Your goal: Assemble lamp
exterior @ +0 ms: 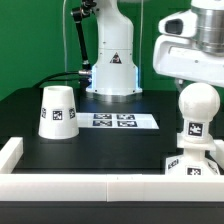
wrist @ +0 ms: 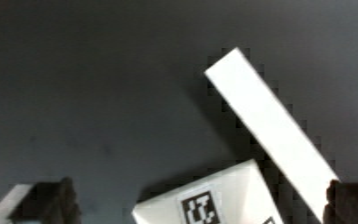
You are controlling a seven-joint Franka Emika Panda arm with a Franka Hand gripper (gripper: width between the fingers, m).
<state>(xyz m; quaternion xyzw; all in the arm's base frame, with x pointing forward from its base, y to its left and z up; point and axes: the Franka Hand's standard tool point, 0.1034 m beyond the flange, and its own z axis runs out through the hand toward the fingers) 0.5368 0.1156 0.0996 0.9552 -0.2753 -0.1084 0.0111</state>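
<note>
Three white tagged plastic lamp parts: ball-shaped bulb [exterior: 197, 103] seated on square sloped base [exterior: 192, 166], right; tapered shade [exterior: 57, 111] left, next pickup. Pincer [wrist: 194, 205] state: open. Approach shade vertically, grip centred.

This is a robotics lab test bench. A white robot arm [exterior: 112, 50] stands bolted at the back of a black table [exterior: 100, 150] against a plain green backdrop [exterior: 35, 40]. A marker board [exterior: 113, 121] lies flat, and a white rail [exterior: 100, 190] fences the work area.
</note>
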